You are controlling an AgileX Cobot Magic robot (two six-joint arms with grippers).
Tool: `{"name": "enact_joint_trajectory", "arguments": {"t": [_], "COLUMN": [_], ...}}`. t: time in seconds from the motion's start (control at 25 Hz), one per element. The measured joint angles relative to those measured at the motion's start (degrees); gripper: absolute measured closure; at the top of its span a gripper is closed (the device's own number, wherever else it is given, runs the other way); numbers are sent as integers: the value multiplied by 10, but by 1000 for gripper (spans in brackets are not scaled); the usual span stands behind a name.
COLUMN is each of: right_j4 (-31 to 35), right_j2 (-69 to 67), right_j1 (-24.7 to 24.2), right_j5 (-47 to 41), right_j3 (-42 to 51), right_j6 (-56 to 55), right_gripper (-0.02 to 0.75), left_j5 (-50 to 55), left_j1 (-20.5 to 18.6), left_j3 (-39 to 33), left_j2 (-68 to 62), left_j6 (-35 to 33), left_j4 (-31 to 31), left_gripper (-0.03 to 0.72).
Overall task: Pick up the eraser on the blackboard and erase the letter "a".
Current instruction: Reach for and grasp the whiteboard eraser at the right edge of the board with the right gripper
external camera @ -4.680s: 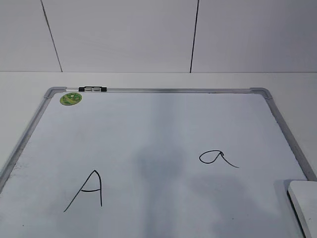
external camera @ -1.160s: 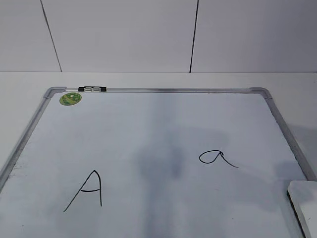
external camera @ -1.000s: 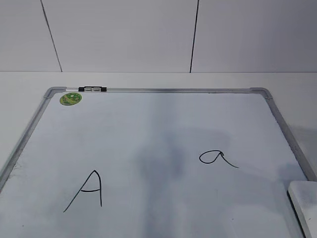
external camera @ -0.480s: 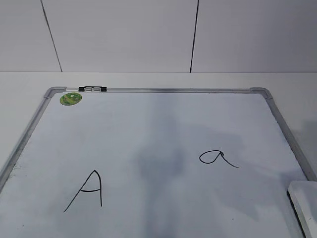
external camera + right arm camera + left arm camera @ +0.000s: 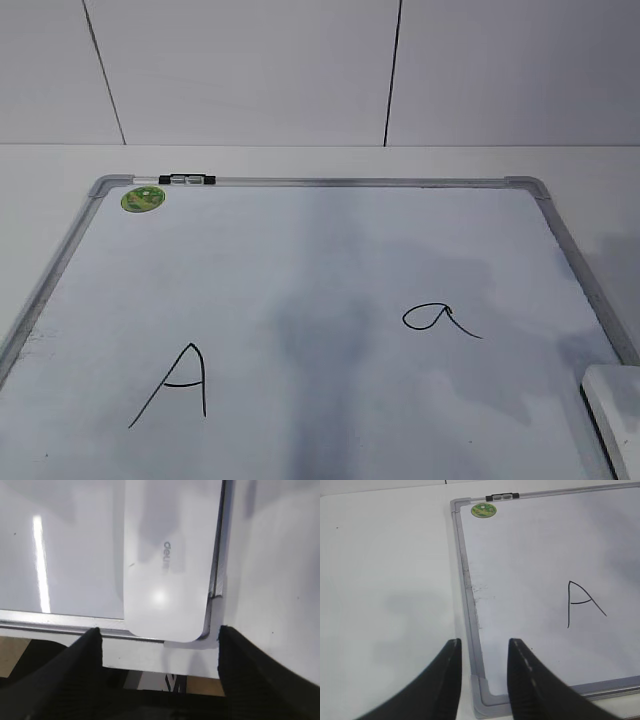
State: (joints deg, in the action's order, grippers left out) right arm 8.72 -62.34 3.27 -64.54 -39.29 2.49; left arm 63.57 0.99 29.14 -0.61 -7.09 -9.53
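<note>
The eraser (image 5: 167, 560) lies flat on the blackboard (image 5: 330, 260) at its near right corner, white top up with the small grey lettering showing. In the right wrist view its rounded end reaches over the silver frame at the corner; in the exterior view only a cropped white edge of it (image 5: 612, 415) shows at the lower right. Nothing is touching it.

The right gripper (image 5: 159, 645) hangs above that end of the eraser with its two dark fingers (image 5: 82, 660) spread wide, one on either side of the block and wider than it, holding nothing.

The letter "a" (image 5: 440, 319) sits on the right half of the blackboard, to the left of the eraser and farther from the camera, apart from it, its thin black loop and tail whole. The capital "A" (image 5: 175, 385) stands on the left half, well apart from the small letter. A round green sticker (image 5: 143, 199) is at the far left corner, just beside a small black and silver clip (image 5: 186, 180) on the far frame rail.

The left gripper (image 5: 482, 652) is over the near left corner of the blackboard, its fingers parted with a gap between them and empty; the frame rail runs between them in the left wrist view.

The blackboard rests on a white counter (image 5: 385, 580), with a white panelled wall (image 5: 250, 70) behind.
</note>
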Motion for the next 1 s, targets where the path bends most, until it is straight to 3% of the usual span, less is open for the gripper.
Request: {"name": "enact_joint_trajectory", "arguments": {"t": [1.0], "right_j4": [1], "right_j2": [-55], "right_j1": [0], "right_j5": [64], "right_j3": [0], "right_j6": [8], "right_gripper": [165], "left_j5": [0], "left_j1": [0], "left_j3": [0], "left_j2": [0], "left_j6": [0], "left_j4": [-8], "left_gripper": [453]}}
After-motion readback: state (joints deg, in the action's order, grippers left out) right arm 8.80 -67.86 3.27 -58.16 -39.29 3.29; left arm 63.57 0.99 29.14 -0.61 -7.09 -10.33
